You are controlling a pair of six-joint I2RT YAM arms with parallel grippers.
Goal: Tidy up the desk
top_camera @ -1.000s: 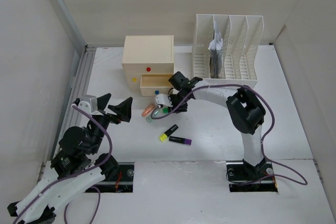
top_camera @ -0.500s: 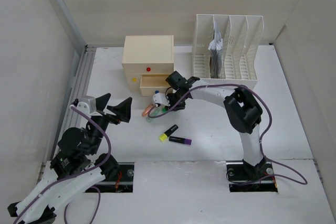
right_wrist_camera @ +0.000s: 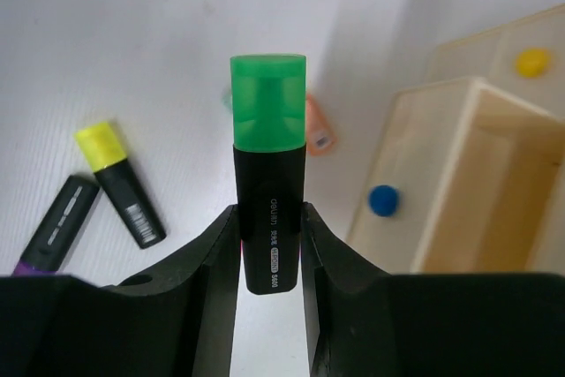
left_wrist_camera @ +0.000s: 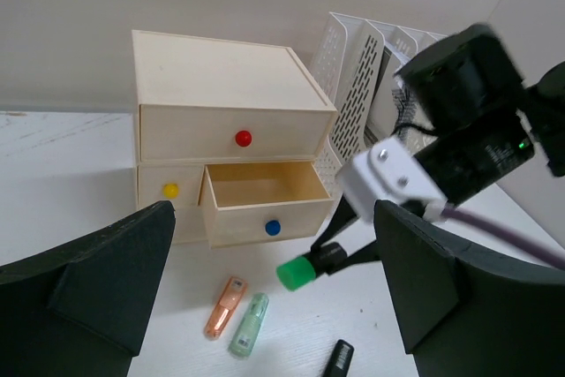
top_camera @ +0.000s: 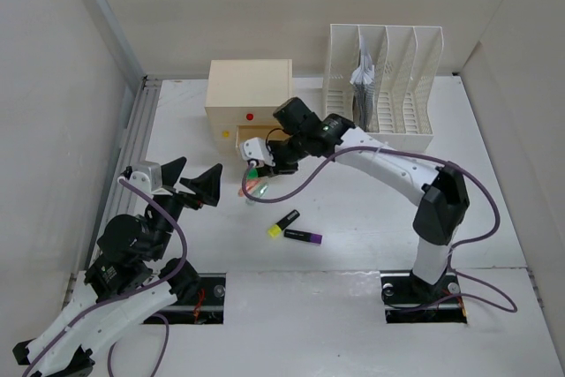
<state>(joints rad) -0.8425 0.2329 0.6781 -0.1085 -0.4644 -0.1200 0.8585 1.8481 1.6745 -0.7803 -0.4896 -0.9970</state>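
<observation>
**In front of the open drawer: right gripper holds a green marker, left gripper gapes**

Toward the far-left part of the flat matte white desk (top_camera: 353, 209), the right gripper (top_camera: 261, 172) is closed on a green-capped black highlighter (right_wrist_camera: 267, 174), with its fingers clamped on the black barrel and the cap sticking out past the tips. Behind it, the right arm reaches from its base at the near edge diagonally across the desk. Its wrist bends down just before the cream wooden drawer box (top_camera: 250, 86). The desk surface lies directly beneath the gripper and spreads out on all sides.

The left gripper (top_camera: 192, 179) stands wide open and holds nothing. It is raised near the left edge and faces the drawer box.

The right wrist view shows printing on the barrel. It also shows a yellow-capped black highlighter (right_wrist_camera: 119, 183) and a purple-ended black highlighter (right_wrist_camera: 55, 222) lying side by side on the desk toward the near edge.

The left wrist view shows the lower right drawer (left_wrist_camera: 265, 192) pulled out, with a blue knob. An orange highlighter (left_wrist_camera: 226, 306) and a pale green highlighter (left_wrist_camera: 249, 324) lie just beside each other in front of it.

The top and left wrist views take in the white slotted file rack (top_camera: 384, 86), which stands at the far edge with papers in one slot.
</observation>
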